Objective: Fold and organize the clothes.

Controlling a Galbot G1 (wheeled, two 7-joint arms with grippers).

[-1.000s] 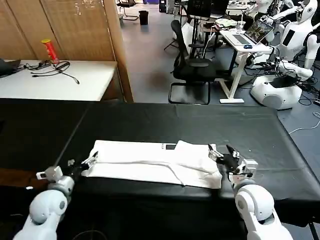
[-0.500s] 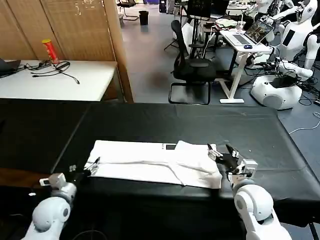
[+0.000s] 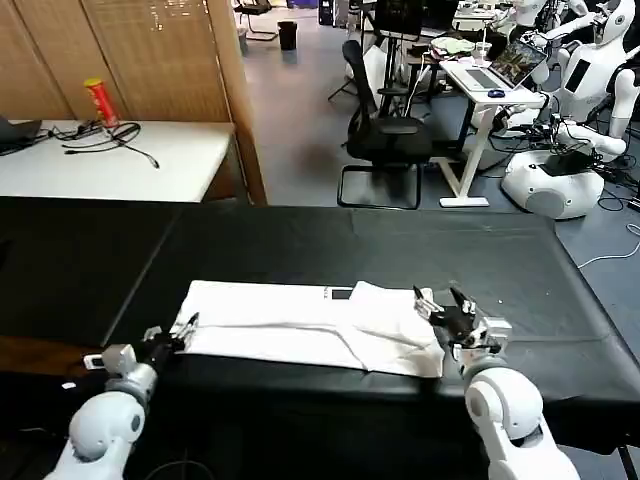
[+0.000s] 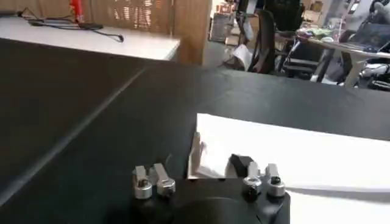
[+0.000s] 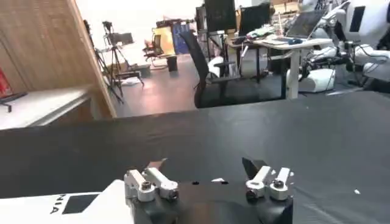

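Observation:
The clothes are one white T-shirt point(image 3: 300, 320), folded into a long flat strip across the front of the black-covered table point(image 3: 330, 245). My left gripper point(image 3: 180, 332) is at the strip's left end, low over the front edge. In the left wrist view it point(image 4: 204, 163) stands open, and the corner of the T-shirt point(image 4: 304, 159) lies between its fingers. My right gripper point(image 3: 432, 303) hovers over the strip's right end. It point(image 5: 205, 165) is open with black cloth between its fingers. The T-shirt point(image 5: 91, 204) with a black printed patch lies beside it.
Behind the table on the left stands a white desk point(image 3: 110, 160) with a red can point(image 3: 100, 100) and cables. A black office chair point(image 3: 385, 140) and white robots point(image 3: 570, 150) stand farther back on the right. Black covering stretches bare behind the shirt.
My left arm has shifted a little to the right along the front edge, its fingers staying at the shirt's left corner. The right gripper and the shirt have barely moved.

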